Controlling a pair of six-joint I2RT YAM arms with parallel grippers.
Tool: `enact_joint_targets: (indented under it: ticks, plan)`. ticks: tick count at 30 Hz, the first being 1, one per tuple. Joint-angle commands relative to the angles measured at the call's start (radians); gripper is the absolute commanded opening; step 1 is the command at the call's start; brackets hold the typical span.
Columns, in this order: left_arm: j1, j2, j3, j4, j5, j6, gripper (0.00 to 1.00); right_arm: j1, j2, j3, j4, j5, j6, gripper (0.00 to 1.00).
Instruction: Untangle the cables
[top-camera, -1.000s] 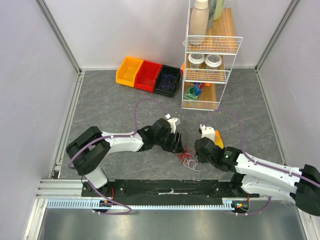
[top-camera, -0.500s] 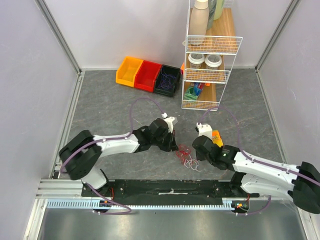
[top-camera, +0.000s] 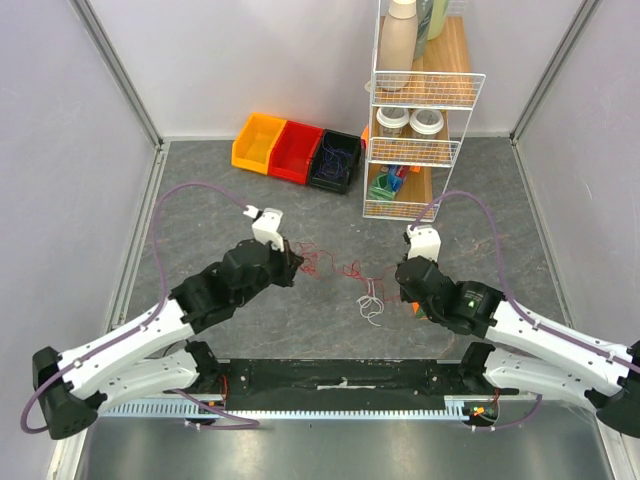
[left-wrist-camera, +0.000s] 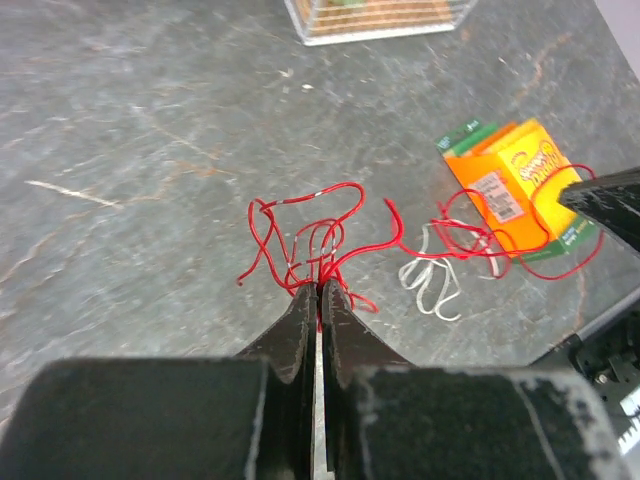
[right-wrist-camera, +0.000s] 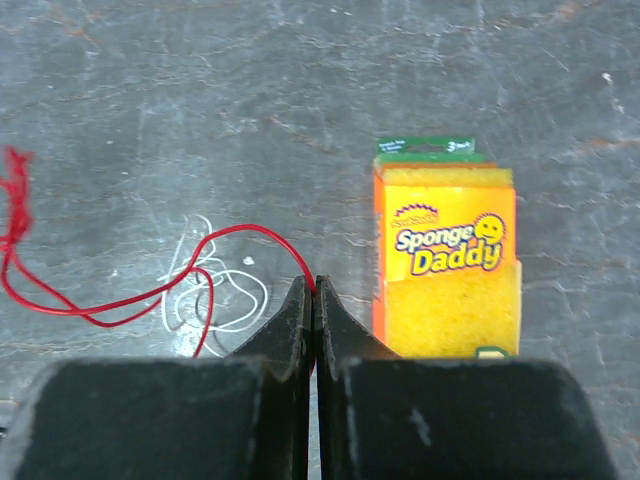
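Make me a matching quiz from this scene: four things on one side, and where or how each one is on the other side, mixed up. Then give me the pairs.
Column one:
1. left hand
2. right hand
3. white cable
4. sponge pack

Column two:
A. orange and yellow, lying flat on the table
B. shut on a bunch of red cable loops
C. lying loose on the table between the two hands
D. shut on a single red strand, right beside the sponge pack

Pairs: 1-B, 2-D, 3-C, 4-A.
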Motion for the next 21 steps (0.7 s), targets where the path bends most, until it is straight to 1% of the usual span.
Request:
enact_joint_targets:
  ticks: [1, 4, 8, 11, 14, 17, 19, 21]
  plan:
    - [0.006, -0.104, -0.024, -0.139, -0.195, 0.023, 0.02, -0.002, -0.026, 0.042, -0.056, 0.073, 0.026, 0.0]
    - [0.005, -0.153, -0.03, -0.217, -0.31, -0.035, 0.02, -0.002, -0.065, 0.053, -0.05, 0.062, -0.008, 0.0]
    - [0.008, -0.234, -0.019, -0.388, -0.504, -0.189, 0.02, -0.002, -0.114, 0.082, -0.068, 0.079, -0.055, 0.0]
    - [0.008, -0.343, -0.021, -0.431, -0.577, -0.236, 0.02, -0.001, -0.138, 0.108, -0.071, 0.078, -0.096, 0.0]
    - [0.006, -0.481, -0.004, -0.449, -0.654, -0.227, 0.02, -0.002, -0.146, 0.119, -0.074, 0.098, -0.101, 0.0]
    - [0.005, -0.599, 0.025, -0.445, -0.699, -0.185, 0.02, -0.002, -0.136, 0.117, -0.071, 0.105, -0.086, 0.0]
    - [0.003, -0.644, 0.045, -0.429, -0.703, -0.13, 0.02, -0.002, -0.12, 0.112, -0.054, 0.087, -0.084, 0.0]
    - [0.005, -0.661, 0.079, -0.458, -0.737, -0.112, 0.02, -0.002, -0.114, 0.112, -0.044, 0.078, -0.084, 0.0]
